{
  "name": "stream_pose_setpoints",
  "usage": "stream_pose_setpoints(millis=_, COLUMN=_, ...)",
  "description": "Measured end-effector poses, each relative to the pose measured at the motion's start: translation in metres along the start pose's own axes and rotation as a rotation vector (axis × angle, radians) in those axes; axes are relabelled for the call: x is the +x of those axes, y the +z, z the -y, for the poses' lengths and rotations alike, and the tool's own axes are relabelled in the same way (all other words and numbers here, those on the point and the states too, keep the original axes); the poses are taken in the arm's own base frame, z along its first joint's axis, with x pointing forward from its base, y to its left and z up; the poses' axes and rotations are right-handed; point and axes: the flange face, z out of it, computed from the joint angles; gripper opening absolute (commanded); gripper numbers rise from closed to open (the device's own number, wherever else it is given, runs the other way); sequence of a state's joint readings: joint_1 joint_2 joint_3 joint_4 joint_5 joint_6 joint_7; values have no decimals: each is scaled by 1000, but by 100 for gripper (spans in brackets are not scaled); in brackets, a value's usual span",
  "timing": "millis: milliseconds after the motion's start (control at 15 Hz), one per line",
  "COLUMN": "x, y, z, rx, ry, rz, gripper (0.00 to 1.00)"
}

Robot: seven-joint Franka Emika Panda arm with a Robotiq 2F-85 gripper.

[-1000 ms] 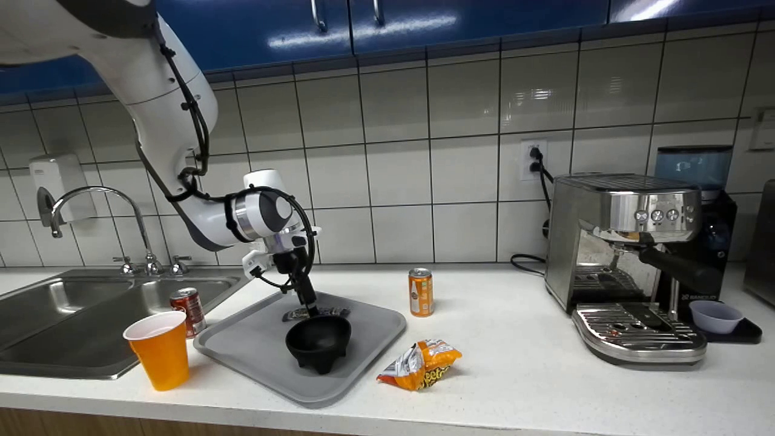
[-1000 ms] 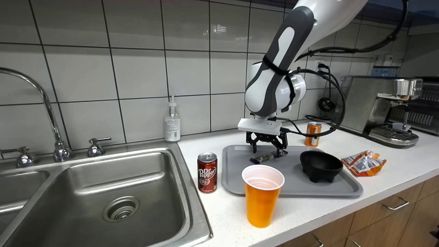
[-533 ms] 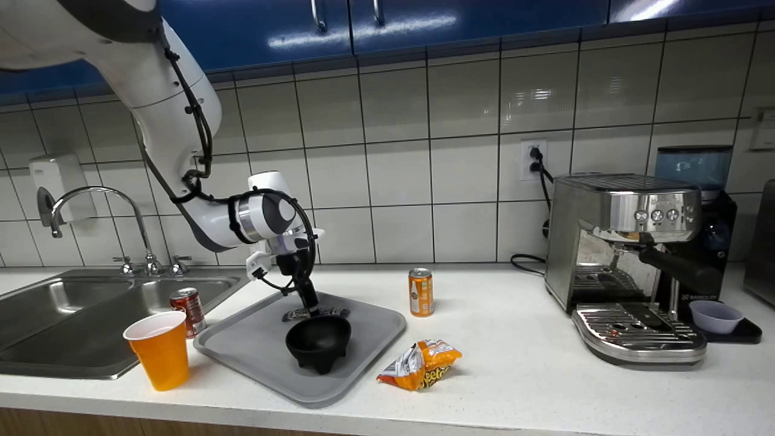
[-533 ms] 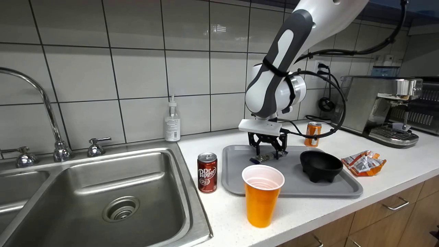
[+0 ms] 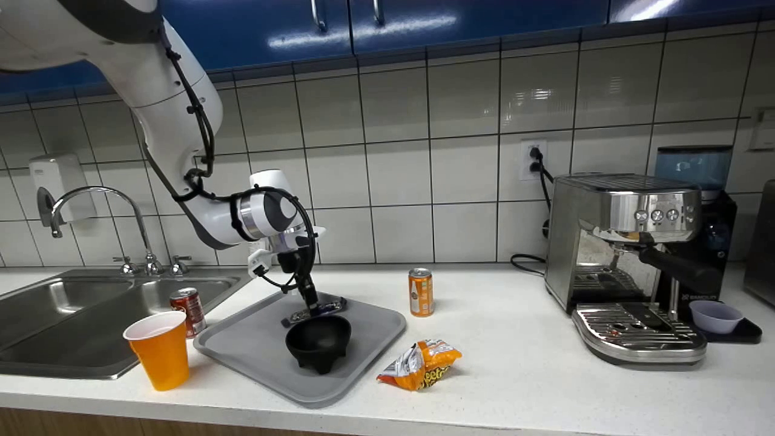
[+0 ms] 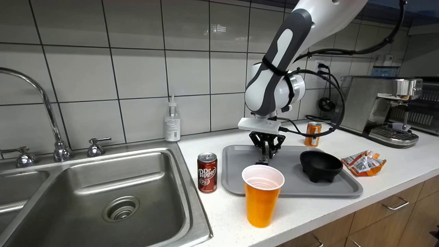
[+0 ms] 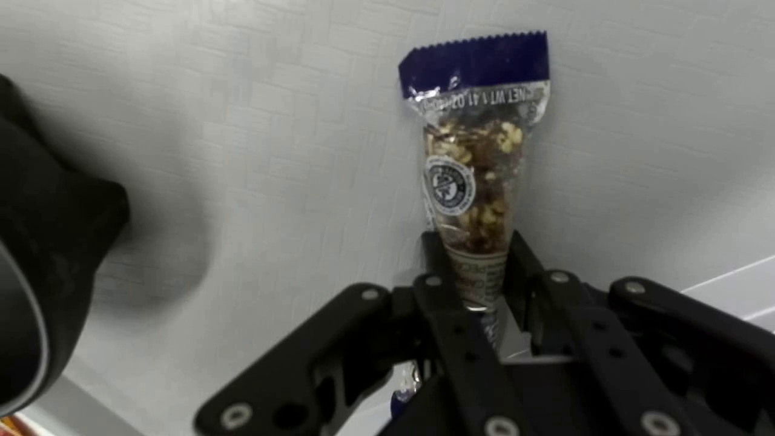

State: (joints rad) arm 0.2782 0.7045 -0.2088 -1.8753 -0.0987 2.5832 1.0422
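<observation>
Swiveled since a second ago, a snack bar (image 7: 477,163) sits clamped in the gripper (image 7: 476,247); only the wrist view shows its round emblem.

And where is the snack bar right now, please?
In the wrist view, the snack bar is held in the end effector, right of the black bowl, on or just above the gray tray.

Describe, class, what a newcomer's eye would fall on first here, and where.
The tall orange plastic cup on the white counter beside the grey rectangular tray would likely catch the eye first. Next would probably come the black jointed tool, gripping a clear-wrapped, navy-ended nut bar beside the black round bowl on that tray.
</observation>
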Motion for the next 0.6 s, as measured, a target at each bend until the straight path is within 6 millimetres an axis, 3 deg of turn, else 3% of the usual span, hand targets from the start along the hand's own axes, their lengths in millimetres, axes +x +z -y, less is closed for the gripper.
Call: stream_pose_setpoints(millis=600, x=-13, y=-15, z=19, rx=22, ry=-19, rz=-17, gripper=6)
